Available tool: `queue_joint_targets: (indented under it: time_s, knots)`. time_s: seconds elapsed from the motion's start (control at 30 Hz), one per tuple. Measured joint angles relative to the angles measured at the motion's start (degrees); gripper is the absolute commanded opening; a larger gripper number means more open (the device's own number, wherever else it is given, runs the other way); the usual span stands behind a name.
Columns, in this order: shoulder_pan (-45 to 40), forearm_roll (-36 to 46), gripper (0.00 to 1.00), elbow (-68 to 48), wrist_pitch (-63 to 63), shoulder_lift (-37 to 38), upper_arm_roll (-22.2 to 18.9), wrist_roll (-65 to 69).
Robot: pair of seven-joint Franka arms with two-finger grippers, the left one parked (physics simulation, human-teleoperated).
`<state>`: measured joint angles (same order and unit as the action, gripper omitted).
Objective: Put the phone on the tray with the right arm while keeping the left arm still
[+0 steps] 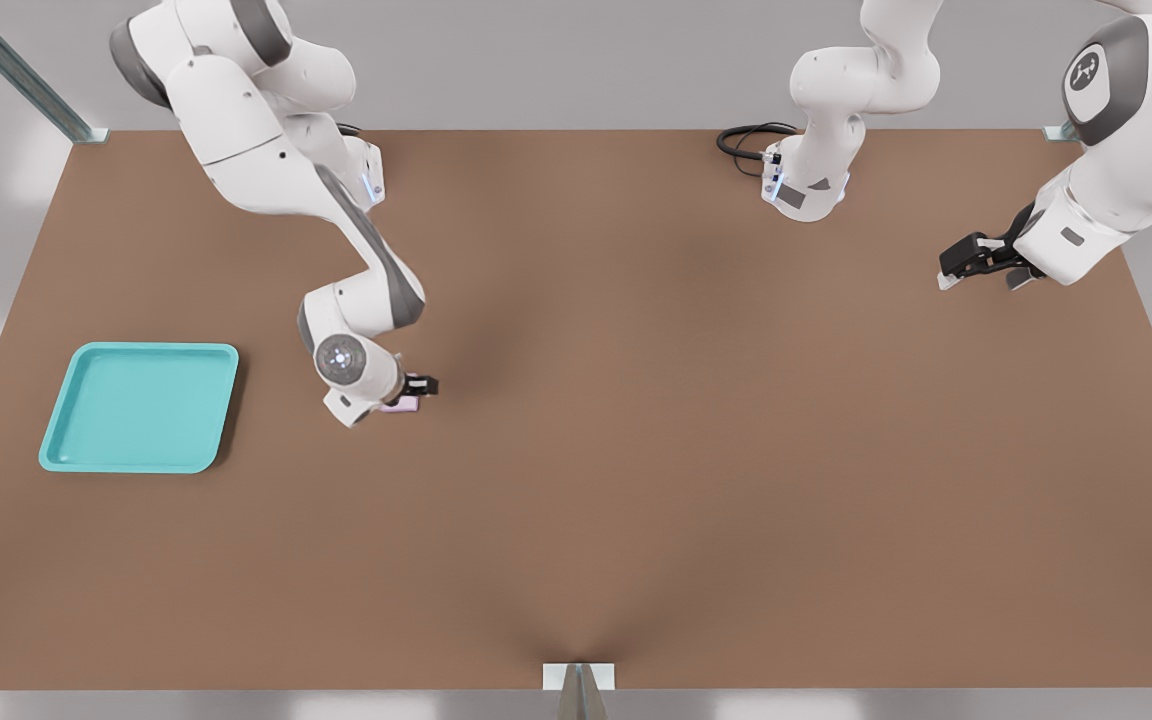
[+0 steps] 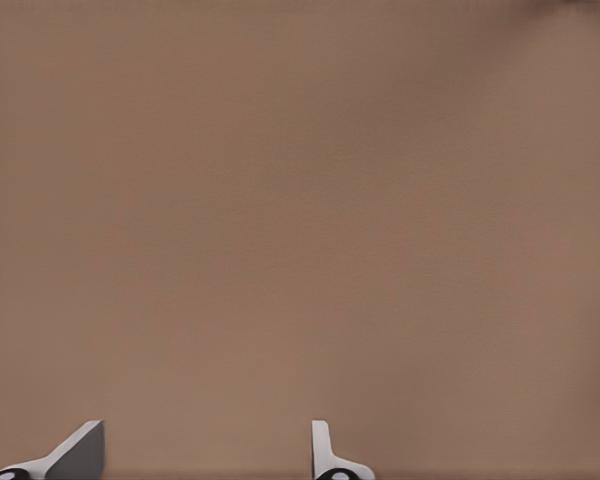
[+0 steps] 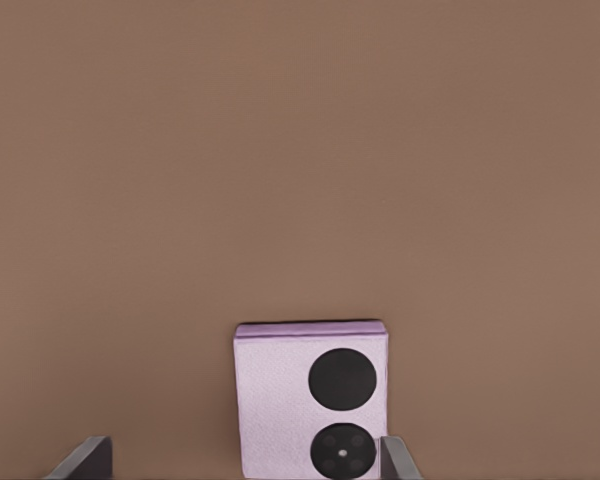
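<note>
The right arm's tool (image 1: 414, 392) was low over the brown worktop (image 1: 636, 450), with its fingers (image 3: 398, 462) apart around the small pink phone (image 3: 280, 400). The phone lay flat, well apart from the turquoise tray (image 1: 66, 440).

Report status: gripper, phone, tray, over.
Gripper low over the phone, fingers open, one beside it, no grip yet. Phone flat on table, lenses up. Tray empty, toward front view's left; nothing between.

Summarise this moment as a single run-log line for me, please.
stage: reaching phone | gripper: open, low, straddling phone | phone: flat on table, lenses up | tray: empty, toward the front view's left
</note>
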<state>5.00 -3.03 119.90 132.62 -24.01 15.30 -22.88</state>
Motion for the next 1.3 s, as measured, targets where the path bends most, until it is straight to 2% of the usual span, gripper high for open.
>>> queue_joint_targets:
  time_s: [0.33,0.93,1.03,1.3]
  knots:
    - [-2.9,-0.4,1.00,4.4,9.2,-0.7,0.8,-1.7]
    - [-4.1,-0.4,1.00,5.7,11.4,-3.6,1.3,1.1]
    - [-4.0,-0.4,0.90,5.7,11.5,-3.7,1.3,1.4]
    - [-4.0,-0.5,0.87,5.6,11.5,-3.6,1.4,2.1]
